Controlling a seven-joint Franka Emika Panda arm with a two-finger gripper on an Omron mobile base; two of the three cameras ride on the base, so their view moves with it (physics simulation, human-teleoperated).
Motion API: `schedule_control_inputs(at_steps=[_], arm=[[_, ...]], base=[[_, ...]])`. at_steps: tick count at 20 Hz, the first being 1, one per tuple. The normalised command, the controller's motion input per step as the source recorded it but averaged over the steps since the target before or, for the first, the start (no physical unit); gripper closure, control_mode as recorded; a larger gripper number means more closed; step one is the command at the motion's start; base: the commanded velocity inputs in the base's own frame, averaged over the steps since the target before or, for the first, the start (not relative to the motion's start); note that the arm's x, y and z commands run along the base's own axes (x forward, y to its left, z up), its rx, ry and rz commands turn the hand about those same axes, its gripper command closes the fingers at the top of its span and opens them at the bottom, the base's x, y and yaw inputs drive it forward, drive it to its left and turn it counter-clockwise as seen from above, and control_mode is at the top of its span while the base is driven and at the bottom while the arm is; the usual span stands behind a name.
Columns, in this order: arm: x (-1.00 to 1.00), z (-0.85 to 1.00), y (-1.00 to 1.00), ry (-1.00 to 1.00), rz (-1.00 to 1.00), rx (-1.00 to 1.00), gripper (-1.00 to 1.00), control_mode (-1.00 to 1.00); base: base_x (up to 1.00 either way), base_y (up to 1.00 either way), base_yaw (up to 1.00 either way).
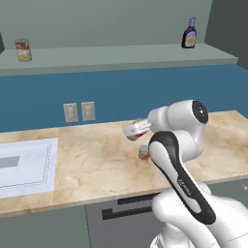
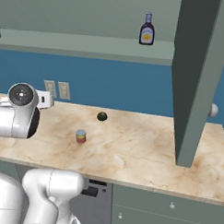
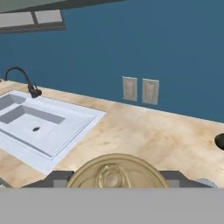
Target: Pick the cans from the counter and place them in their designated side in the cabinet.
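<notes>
My gripper [image 1: 136,130] is shut on the red-and-white can [image 1: 140,128], held on its side above the counter [image 1: 97,160]. In the hand view the can's round metal top [image 3: 113,173] sits between the dark fingers [image 3: 53,178], facing the camera. The shorter can with the orange-red label [image 1: 144,153] [image 2: 80,136] stands upright on the counter just below and in front of the gripper. The cabinet ledge [image 1: 121,57] [image 2: 89,42] runs high above, with a yellow-and-red can [image 1: 23,50] at its left end and a dark sauce bottle [image 1: 189,33] [image 2: 146,29] toward its right.
A dark green lump [image 2: 101,116] [image 3: 220,141] lies on the counter near the blue wall. A white sink [image 3: 39,122] [image 1: 24,164] with a black tap [image 3: 24,78] is to the left. Two wall outlets [image 1: 79,112] sit behind. An open cabinet door [image 2: 198,80] hangs at the right.
</notes>
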Motion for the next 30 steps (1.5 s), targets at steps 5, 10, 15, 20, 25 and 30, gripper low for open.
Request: schedule_control_inputs(at_steps=[5, 10, 15, 20, 25, 30], arm=[[-0.22, 0.24, 0.0, 0.09, 0.02, 0.0, 1.0, -1.0], [-0.25, 0.11, -0.01, 0.05, 0.03, 0.0, 1.0, -1.0], [-0.32, 0.07, 0.0, -0.04, 0.04, 0.0, 1.0, -1.0], [-0.28, 0.09, 0.0, -0.14, 0.02, 0.0, 1.0, -1.0], [-0.25, 0.22, 0.0, -0.15, 0.03, 0.0, 1.0, -1.0], [-0.15, 0.29, 0.0, -0.03, 0.06, 0.01, 1.0, -1.0]], base=[[0.0, 0.0, 0.0], [0.0, 0.0, 0.0], [0.0, 0.0, 0.0], [0.0, 0.0, 0.0], [0.0, 0.0, 0.0], [0.0, 0.0, 0.0]])
